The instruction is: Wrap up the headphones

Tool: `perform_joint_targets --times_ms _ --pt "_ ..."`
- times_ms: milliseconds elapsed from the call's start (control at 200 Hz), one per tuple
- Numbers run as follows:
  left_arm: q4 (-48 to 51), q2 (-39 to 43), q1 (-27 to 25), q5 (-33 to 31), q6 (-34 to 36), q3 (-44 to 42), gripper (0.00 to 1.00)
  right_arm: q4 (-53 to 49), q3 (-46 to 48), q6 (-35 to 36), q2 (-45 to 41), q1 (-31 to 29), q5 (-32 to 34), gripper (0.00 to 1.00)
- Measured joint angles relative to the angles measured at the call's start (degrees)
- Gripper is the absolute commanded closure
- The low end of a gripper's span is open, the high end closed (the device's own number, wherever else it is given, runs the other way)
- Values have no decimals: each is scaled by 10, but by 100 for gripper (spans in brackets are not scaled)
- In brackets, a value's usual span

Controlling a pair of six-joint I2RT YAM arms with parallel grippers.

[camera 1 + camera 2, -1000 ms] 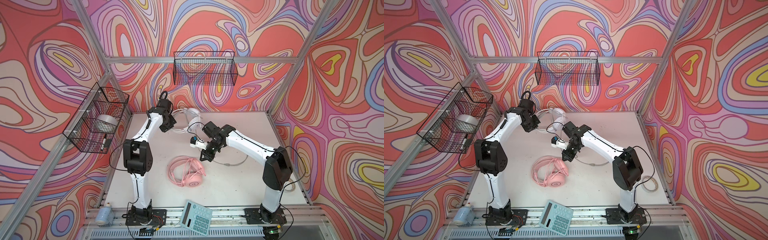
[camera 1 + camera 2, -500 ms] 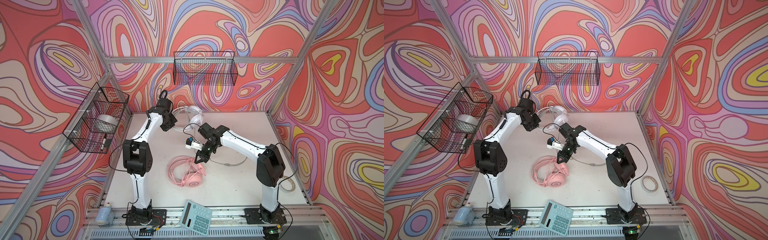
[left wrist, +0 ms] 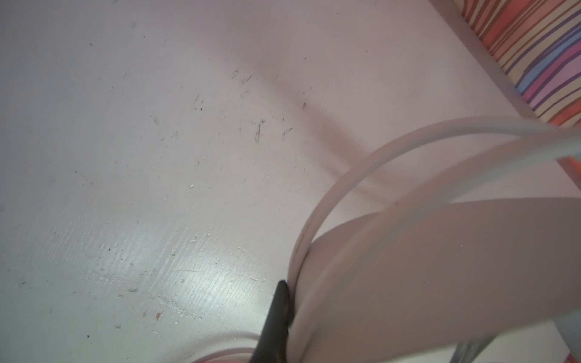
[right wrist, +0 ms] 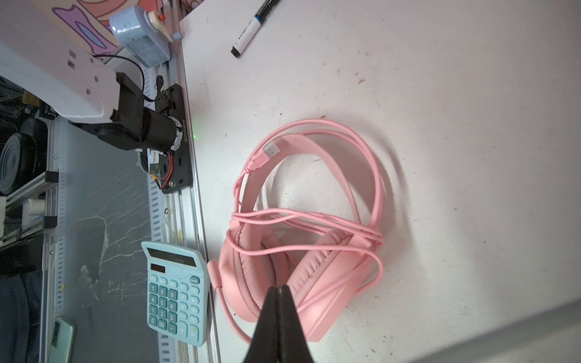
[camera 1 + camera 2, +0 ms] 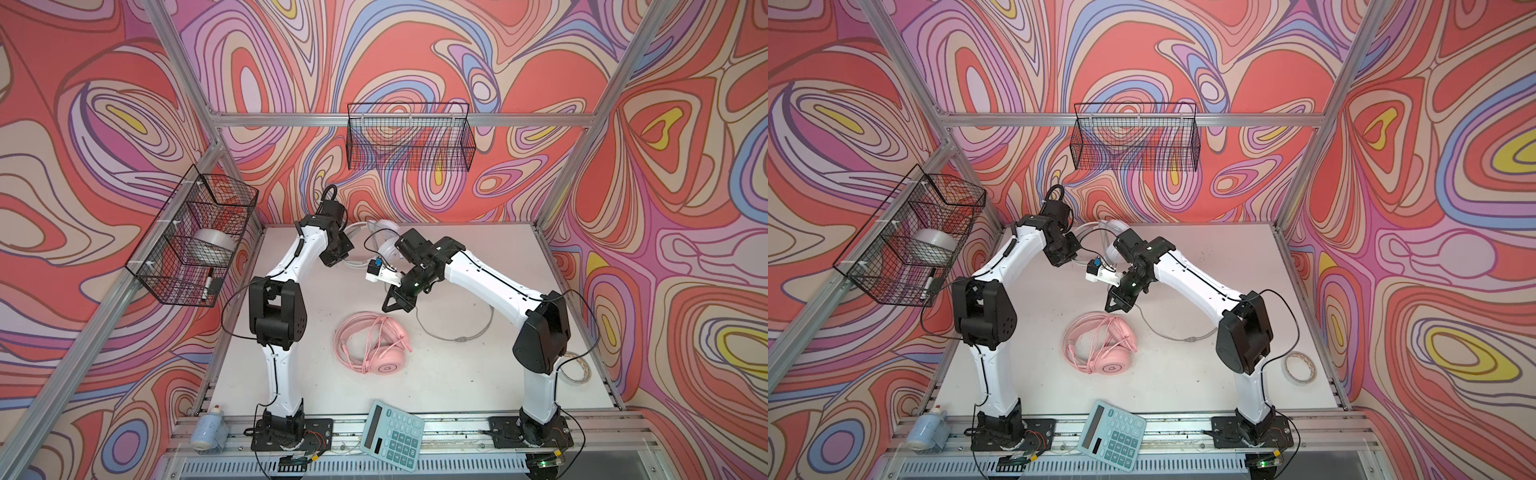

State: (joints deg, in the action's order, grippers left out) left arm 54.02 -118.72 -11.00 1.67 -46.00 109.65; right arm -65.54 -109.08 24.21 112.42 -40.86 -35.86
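Left jaws tight on white headphones (image 3: 440, 267), right jaws together (holding the grey cable); tabletop (image 5: 478, 374), swirly walls (image 5: 415, 62).

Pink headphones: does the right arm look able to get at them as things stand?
Probably yes. The right gripper hangs shut close to the pink headphones, and the right wrist view looks straight onto them with nothing between. Its jaws would have to open first.

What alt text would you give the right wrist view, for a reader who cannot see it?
A pink over-ear headset lies on the white tabletop, its thin pink cable looped loosely around it. The shut black right gripper points at it, holding a thin grey cable; a turquoise calculator and a marker pen lie nearby.
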Motion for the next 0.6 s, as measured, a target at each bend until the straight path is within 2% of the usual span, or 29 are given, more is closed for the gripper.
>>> perform_joint_targets --times_ms 341,596 --pt "43 -22 -11 -47 52 49 100 -73 -178 37 76 0 48 100" --pt "58 -29 -22 -64 122 74 100 -105 -252 62 97 10 88 100"
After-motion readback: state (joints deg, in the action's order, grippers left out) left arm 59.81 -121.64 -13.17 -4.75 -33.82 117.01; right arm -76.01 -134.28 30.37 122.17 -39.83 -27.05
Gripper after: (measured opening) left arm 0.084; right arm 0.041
